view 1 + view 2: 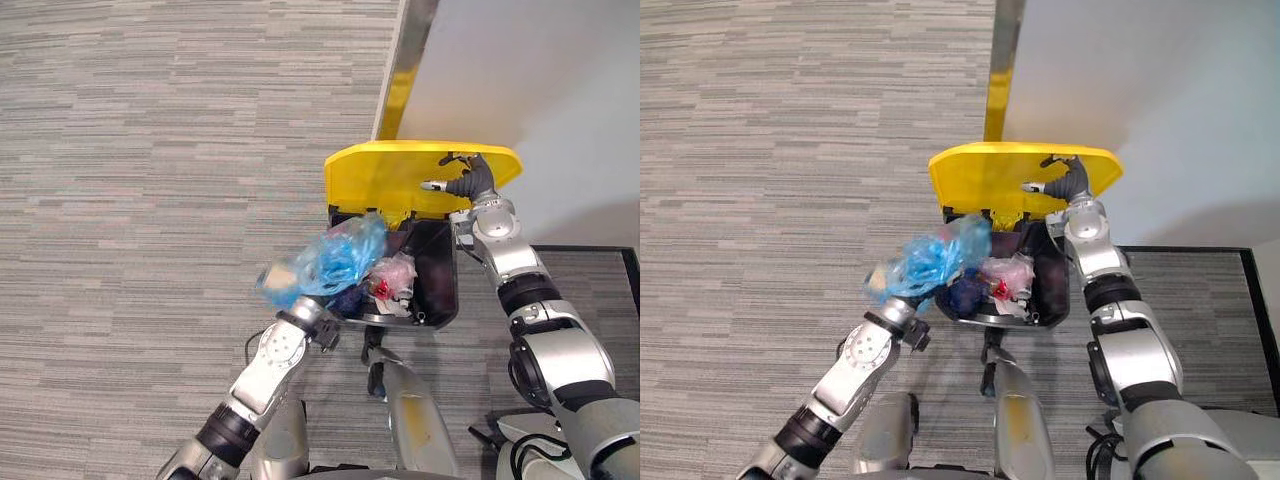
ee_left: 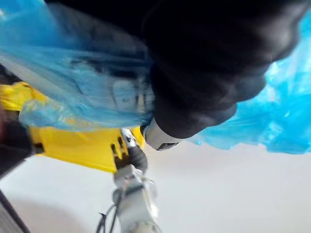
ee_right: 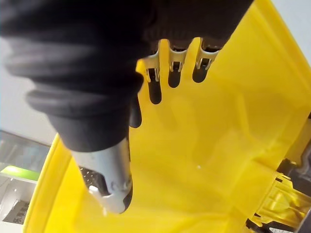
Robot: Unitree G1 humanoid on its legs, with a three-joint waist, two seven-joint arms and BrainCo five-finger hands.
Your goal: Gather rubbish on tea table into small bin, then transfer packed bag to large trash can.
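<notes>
Black large trash can (image 1: 442,290) on grey carpet (image 1: 150,200), its yellow lid (image 1: 380,175) raised, blue packed bag (image 1: 335,260) over the can's left rim, right hand (image 1: 470,183) with straight fingers flat against the lid's inner face, left hand (image 1: 305,315) under the bag, fingers buried in plastic, gripping it.

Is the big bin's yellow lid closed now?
No, the right robot hand props the yellow lid upright, leaving the black bin open.

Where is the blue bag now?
In the left eye view the blue bag is at the left rim of the black bin, below its raised yellow lid.
</notes>
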